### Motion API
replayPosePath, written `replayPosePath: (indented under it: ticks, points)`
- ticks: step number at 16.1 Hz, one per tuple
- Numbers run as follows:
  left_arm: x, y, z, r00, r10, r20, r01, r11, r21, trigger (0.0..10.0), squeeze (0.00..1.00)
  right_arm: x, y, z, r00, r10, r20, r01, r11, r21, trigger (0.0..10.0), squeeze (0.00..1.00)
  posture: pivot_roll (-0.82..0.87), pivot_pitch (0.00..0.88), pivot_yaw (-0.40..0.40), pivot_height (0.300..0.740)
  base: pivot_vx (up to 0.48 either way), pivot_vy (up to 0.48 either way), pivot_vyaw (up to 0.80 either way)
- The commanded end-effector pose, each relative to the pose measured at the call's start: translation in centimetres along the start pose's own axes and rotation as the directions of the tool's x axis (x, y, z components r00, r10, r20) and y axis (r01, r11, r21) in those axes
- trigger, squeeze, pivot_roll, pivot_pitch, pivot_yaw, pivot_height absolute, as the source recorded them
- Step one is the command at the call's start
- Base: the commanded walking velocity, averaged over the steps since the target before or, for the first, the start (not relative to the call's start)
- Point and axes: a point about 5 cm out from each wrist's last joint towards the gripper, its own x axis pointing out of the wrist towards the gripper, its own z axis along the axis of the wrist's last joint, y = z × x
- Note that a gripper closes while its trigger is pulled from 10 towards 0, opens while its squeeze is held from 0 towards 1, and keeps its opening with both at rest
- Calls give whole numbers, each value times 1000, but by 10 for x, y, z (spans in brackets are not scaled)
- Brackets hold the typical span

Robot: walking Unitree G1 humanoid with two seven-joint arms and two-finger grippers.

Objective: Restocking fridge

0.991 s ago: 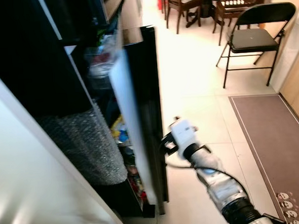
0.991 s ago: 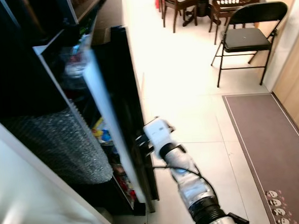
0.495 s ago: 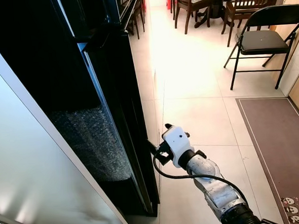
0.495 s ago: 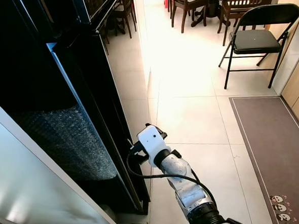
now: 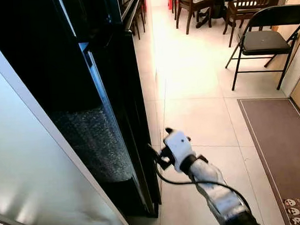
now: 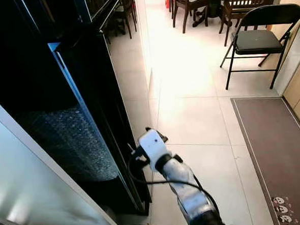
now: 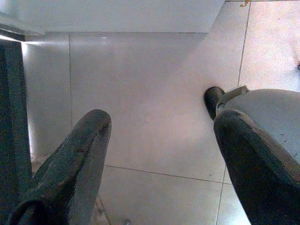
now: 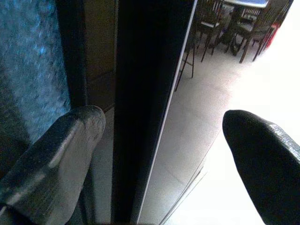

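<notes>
Closing of the fridge door (image 5: 122, 119) looks essentially done: a second ago it stood ajar with shelves of food showing behind its white inner face, half a second ago it had swung nearly flush, and now it sits against the black cabinet with no contents visible. Judgement: the restock is over or nearly so, and only a final seating push may remain.

Right gripper (image 8: 161, 154) sits low against the door's outer free edge, near its bottom corner; the white wrist housing (image 5: 176, 144) is just beside the panel. Fingers spread wide and gripping nothing. In the right wrist view the door's dark edge runs between them, with one finger (image 8: 56, 154) toward the silvery textured side panel (image 5: 93, 141) and the other toward the tiled floor (image 5: 189, 89). Contact with the door: cannot tell.

Left gripper (image 7: 159, 154) hangs over floor tiles, fingers apart, empty.

Folding chair (image 5: 260, 37) stands well apart.
</notes>
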Motion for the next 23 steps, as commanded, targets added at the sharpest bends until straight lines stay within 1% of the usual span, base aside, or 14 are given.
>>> replayPosePath:
  ticks: [1, 4, 7, 8, 12, 14, 15, 16, 17, 18, 19, 20, 21, 23]
  points:
    - [-1, 4, -1, 1000, 10, -8, -10, 1000, -10, 10000, 0, -2, 1, 2, 1000, 6, 6, -6, 1000, 6, 10000, 0, -197, 0, 88, 740, 0, 0, 0]
    - [-1, 4, -1, 1000, 7, -6, -7, 1000, -9, 10000, 0, -10, -1, -3, 1000, 7, -6, -7, 1000, 8, 10000, 0, -199, 0, 88, 740, 0, 0, 0]
    - [-1, 3, -1, 1000, 8, -6, -8, 1000, -12, 10000, 0, -23, -23, -12, 989, -141, -36, 142, 990, 13, 10000, 0, -198, 0, 78, 740, 0, 0, 0]
    - [-1, 3, -2, 1000, 9, -6, -9, 1000, -12, 10000, 0, -47, -57, -28, 923, -373, -93, 376, 926, 23, 10000, 0, -193, 0, 73, 740, 0, 0, 0]
    - [-1, 4, -2, 1000, 10, -9, -11, 1000, -5, 10000, 0, -84, -96, -44, 799, -581, -154, 590, 807, 15, 10000, 0, -201, 0, 77, 740, 0, 0, 0]
    - [-1, 4, -1, 1000, 11, -7, -11, 1000, -4, 10000, 0, -102, -113, -65, 718, -651, -248, 688, 717, 113, 10000, 0, -197, 0, 81, 740, 0, 0, 0]
    - [0, 4, -1, 1000, 10, -6, -10, 1000, -4, 10000, 0, -113, -122, -83, 675, -667, -316, 732, 659, 172, 10000, 0, -192, 0, 88, 740, 0, 0, 0]
    - [0, 4, 0, 1000, 9, -4, -9, 1000, -5, 10000, 0, -131, -132, -106, 605, -683, -410, 793, 561, 236, 10000, 0, -192, 0, 89, 740, 0, 0, 0]
    - [0, 4, 1, 1000, 7, -2, -7, 1000, -3, 10000, 0, -149, -132, -129, 558, -645, -523, 822, 518, 237, 10000, 0, -191, 0, 95, 740, 0, 0, 0]
    - [0, 4, 2, 1000, 9, 0, -9, 1000, -4, 10000, 0, -176, -111, -165, 487, -537, -688, 829, 533, 170, 10000, 0, -177, 0, 87, 740, 0, 0, 0]
    - [0, 4, 2, 1000, 10, 0, -10, 1000, -5, 10000, 0, -179, -106, -170, 476, -517, -711, 822, 549, 151, 10000, 0, -177, 0, 87, 740, 0, 0, 0]
    - [0, 5, 2, 1000, 19, 3, -19, 1000, -20, 10000, 0, -186, -81, -186, 468, -430, -772, 783, 607, 137, 10000, 0, -164, 0, 81, 740, 0, 0, 0]
    - [0, 5, 2, 1000, 22, 3, -21, 999, -25, 10000, 0, -190, -69, -193, 449, -400, -799, 780, 612, 132, 10000, 0, -160, 0, 79, 740, 0, 0, 0]
    - [0, 5, 2, 1000, 21, -1, -21, 999, -26, 10000, 0, -193, -45, -205, 422, -330, -844, 805, 566, 181, 10000, 0, -160, 0, 79, 740, 0, 0, 0]
